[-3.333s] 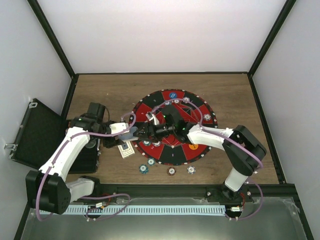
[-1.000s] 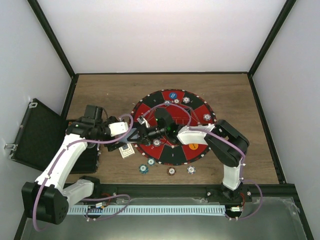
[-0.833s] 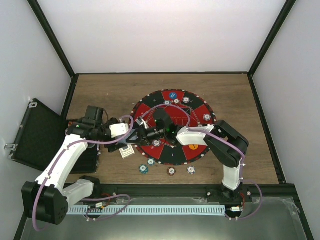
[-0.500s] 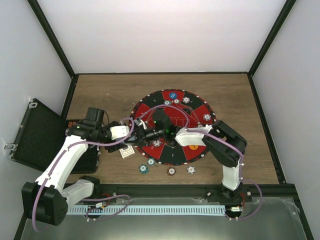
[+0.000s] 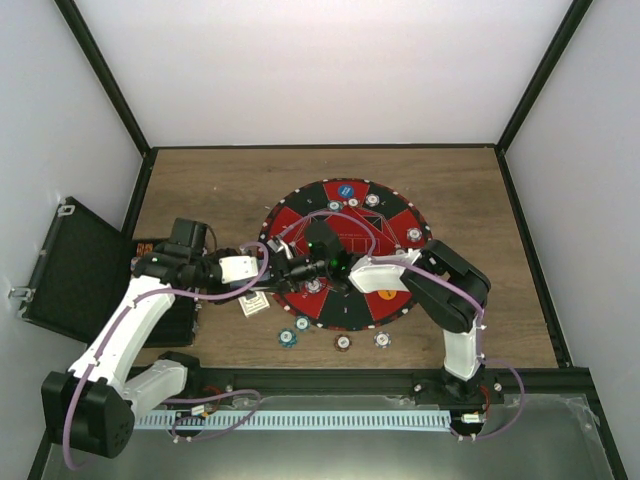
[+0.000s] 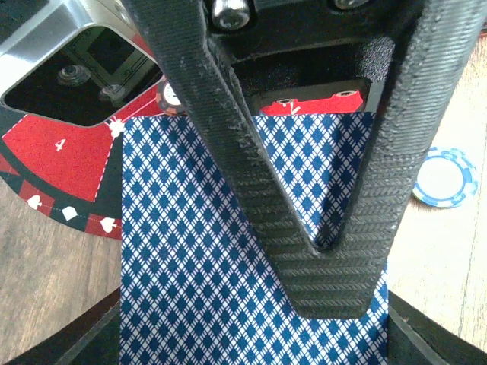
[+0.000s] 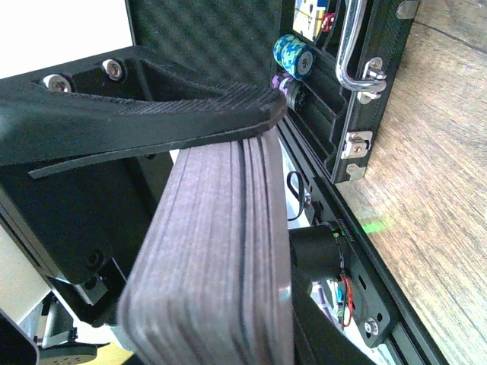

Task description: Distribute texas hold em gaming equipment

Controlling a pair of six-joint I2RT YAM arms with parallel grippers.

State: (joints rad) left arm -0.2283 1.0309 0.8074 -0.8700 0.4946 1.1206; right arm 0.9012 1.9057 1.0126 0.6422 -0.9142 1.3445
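At 9 o'clock on the round mat (image 5: 345, 312), my left gripper (image 5: 265, 269) clamps the deck of playing cards (image 6: 190, 251) by its sides. I can't tell whether my right gripper (image 5: 288, 268) grips it too. A blue chip (image 6: 443, 179) lies at the deck's 3 o'clock.

We see a brown wooden desk (image 5: 220, 190). Near its middle lies a round red and black mat (image 5: 345, 312). At the left edge an open black case (image 5: 75, 270) rests with its lid leaning outward. Just beside the mat's left rim, a small playing card (image 5: 254, 303) lies flat on the wood. Between the mat and the near edge lie four chips, apart from one another: two blue and white (image 5: 288, 339) (image 5: 302, 323), one reddish (image 5: 343, 343), one pale (image 5: 381, 340).
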